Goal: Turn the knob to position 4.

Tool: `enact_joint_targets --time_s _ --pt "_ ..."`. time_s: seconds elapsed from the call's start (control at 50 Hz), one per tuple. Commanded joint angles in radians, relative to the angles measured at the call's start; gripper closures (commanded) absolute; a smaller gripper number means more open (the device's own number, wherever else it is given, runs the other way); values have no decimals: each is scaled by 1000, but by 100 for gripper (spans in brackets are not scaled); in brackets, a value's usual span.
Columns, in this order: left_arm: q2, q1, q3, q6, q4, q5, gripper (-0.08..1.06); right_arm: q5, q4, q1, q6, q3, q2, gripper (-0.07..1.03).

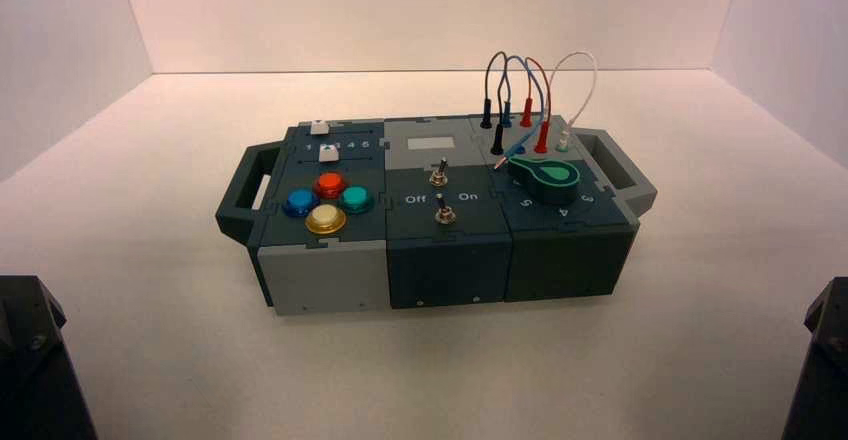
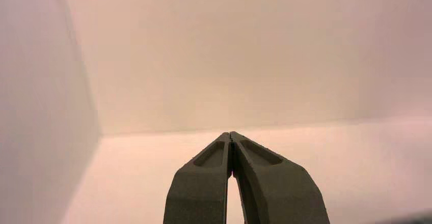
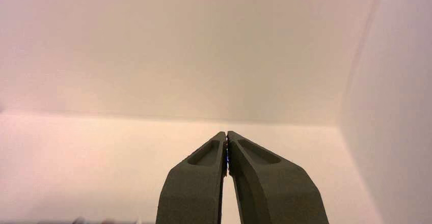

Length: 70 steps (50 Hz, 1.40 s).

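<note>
The knob (image 1: 545, 178), a dark-green dial with a lighter green teardrop top, sits on the right section of the box (image 1: 440, 260) in the high view. Position 4 (image 1: 562, 213) is printed on the dark panel just in front of the knob. Both arms are out of the high view, far from the box: the left arm (image 1: 30, 360) and the right arm (image 1: 825, 355). In the left wrist view my left gripper (image 2: 231, 134) is shut on nothing and faces a bare wall. My right gripper (image 3: 226, 133) is likewise shut and empty.
Several round push buttons (image 1: 329, 200) sit on the box's left section, with a white slider (image 1: 319, 127) behind them. Two metal toggle switches (image 1: 441, 194) stand in the middle. Looped wires (image 1: 530, 85) rise behind the knob. Handles (image 1: 245, 195) stick out at both ends.
</note>
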Motion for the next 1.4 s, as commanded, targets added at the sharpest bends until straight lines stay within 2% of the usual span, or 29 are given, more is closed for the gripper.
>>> enact_joint_targets --time_s 0.02,0.26,0.48,0.58,0.64,0.72,0.9,1.18,1.4 --pt "52 -84 -55 3 0 83 100 66 0 44 -3 -51 57 97" --pt "201 -264 -104 5 -2 222 100 204 0 120 -3 -86 141 97" --pt "327 -417 -137 3 -2 311 100 374 3 241 3 -140 201 98" --pt "345 -460 -141 3 -5 328 100 431 15 284 9 -153 213 98" --pt "362 -506 -147 3 -5 348 100 512 54 302 11 -173 238 98" --pt "382 -545 -153 3 -5 356 100 580 80 304 11 -189 275 98" --pt "410 -607 -160 5 -5 360 100 618 89 316 9 -189 348 98" --pt "468 -634 -176 5 -6 360 100 618 103 396 8 -227 492 98" --pt "515 -667 -192 5 -6 360 100 615 94 396 2 -236 511 98"
